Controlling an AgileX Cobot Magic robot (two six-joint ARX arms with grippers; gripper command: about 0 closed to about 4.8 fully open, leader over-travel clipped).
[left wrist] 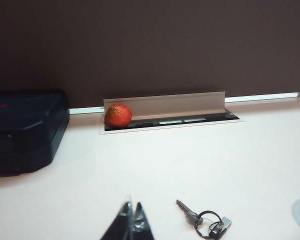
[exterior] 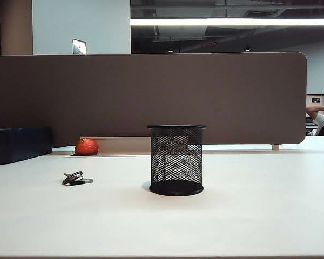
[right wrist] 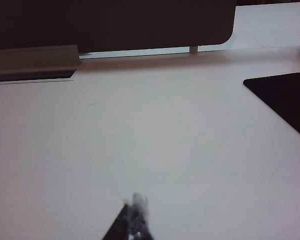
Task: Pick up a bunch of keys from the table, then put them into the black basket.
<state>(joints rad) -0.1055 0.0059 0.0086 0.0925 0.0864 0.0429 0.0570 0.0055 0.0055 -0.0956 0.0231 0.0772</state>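
The bunch of keys lies on the table left of the black basket, apart from it, with lots of bare room toward the near edge. The left gripper and right gripper are pressed together, holding nothing

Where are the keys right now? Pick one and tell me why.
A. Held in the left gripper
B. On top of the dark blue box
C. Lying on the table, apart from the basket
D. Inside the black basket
C: the keys lie flat on the white table, off to the left of the black basket, while the left gripper and right gripper are both shut and hold nothing.
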